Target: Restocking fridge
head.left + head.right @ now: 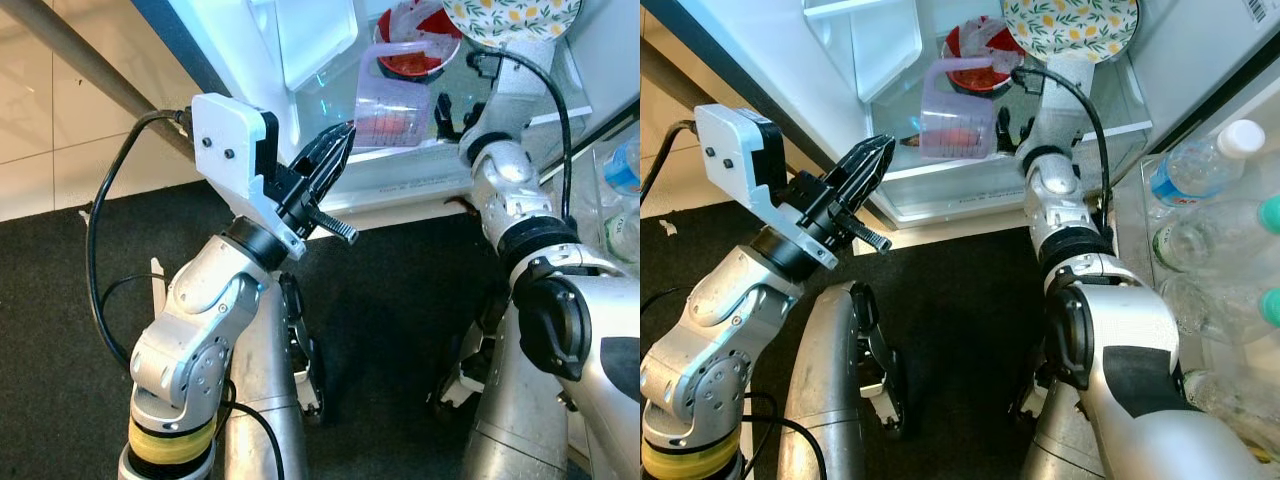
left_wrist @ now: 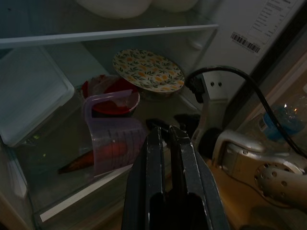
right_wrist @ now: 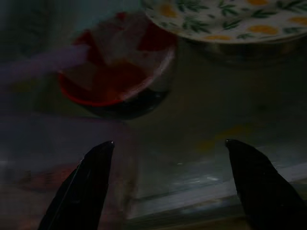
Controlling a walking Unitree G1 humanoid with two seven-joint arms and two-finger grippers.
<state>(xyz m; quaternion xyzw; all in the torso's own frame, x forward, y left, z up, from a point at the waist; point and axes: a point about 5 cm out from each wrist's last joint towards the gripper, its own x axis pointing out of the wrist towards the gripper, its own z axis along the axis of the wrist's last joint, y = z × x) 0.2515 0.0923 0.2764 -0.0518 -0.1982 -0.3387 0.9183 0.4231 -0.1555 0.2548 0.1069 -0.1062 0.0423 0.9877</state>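
On the glass shelf [image 1: 970, 185] of the open fridge stand a clear purple measuring jug [image 1: 395, 95], a red bowl [image 1: 415, 50] covered with plastic wrap, and a dish under a lemon-patterned plate [image 1: 1070, 25]. An orange carrot [image 2: 76, 163] lies beside the jug's base. My right gripper [image 3: 170, 141] reaches in over the shelf, open, just right of the jug [image 3: 48, 143], with nothing between its fingers. My left gripper [image 1: 345, 132] is shut and empty, raised in front of the fridge and pointing toward the jug [image 2: 112, 139].
Several plastic bottles [image 1: 1200, 165] stand in the door rack at the right. A white lidded box [image 2: 33, 91] sits at the shelf's left. Dark floor [image 1: 60, 300] lies below. The right arm's black cable [image 1: 555, 100] loops near the shelf.
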